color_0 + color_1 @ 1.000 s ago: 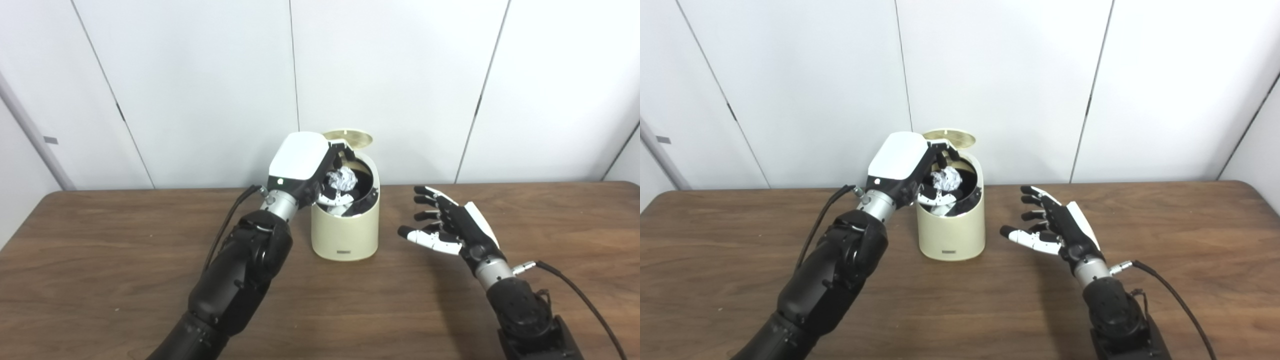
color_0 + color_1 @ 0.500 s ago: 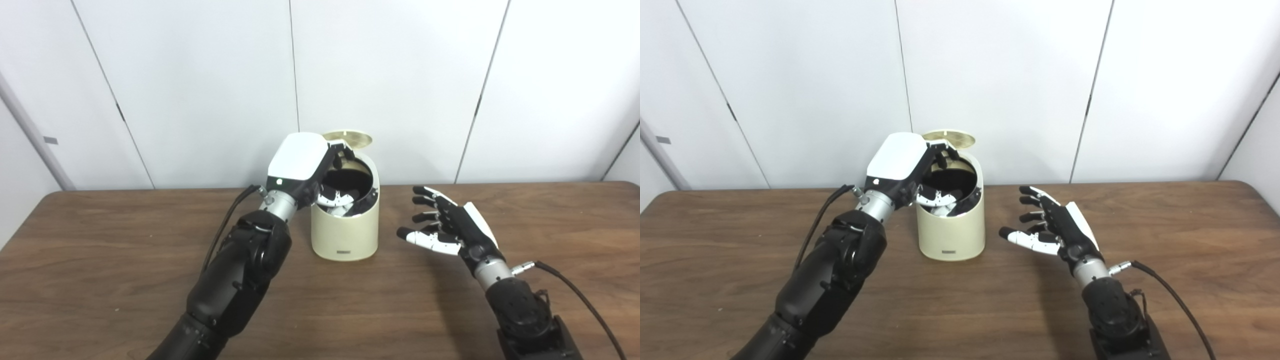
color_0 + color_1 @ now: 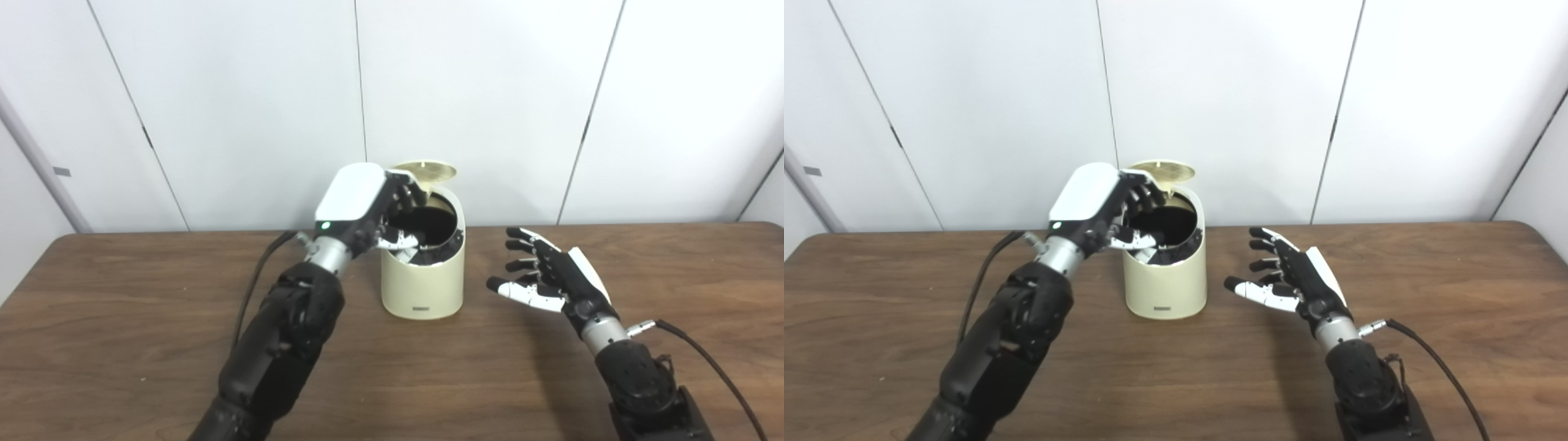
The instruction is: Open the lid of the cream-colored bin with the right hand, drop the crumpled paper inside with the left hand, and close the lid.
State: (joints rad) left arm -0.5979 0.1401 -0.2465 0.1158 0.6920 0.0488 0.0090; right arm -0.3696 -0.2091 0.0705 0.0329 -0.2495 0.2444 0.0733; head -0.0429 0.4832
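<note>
While the left arm comes up from the bottom-left of the picture, its left hand point(image 3: 361, 205) sits at the left side of the bin's mouth, white back facing up, fingers spread loosely and curled a bit over the rim with nothing in them as far as I can see. A black cable trails off its wrist down onto the tabletop point(image 3: 122, 306).

Next over, the cream-colored bin point(image 3: 422, 282) stands upright near the middle of the back edge of the tabletop, close to the white wall panels point(image 3: 245, 92). Its lid point(image 3: 427, 171) is flipped up at the back, standing open above the rim. The inside is just dark, so I honestly can't make out the crumpled paper in there, and it's not lying anywhere on the wood either.

Further right, the right hand point(image 3: 1289, 275) hovers just above the tabletop, apart from the bin, palm turned toward it and fingers fanned wide, holding nothing. Its own cable point(image 3: 1433, 361) loops off the wrist toward the bottom-right corner.
</note>
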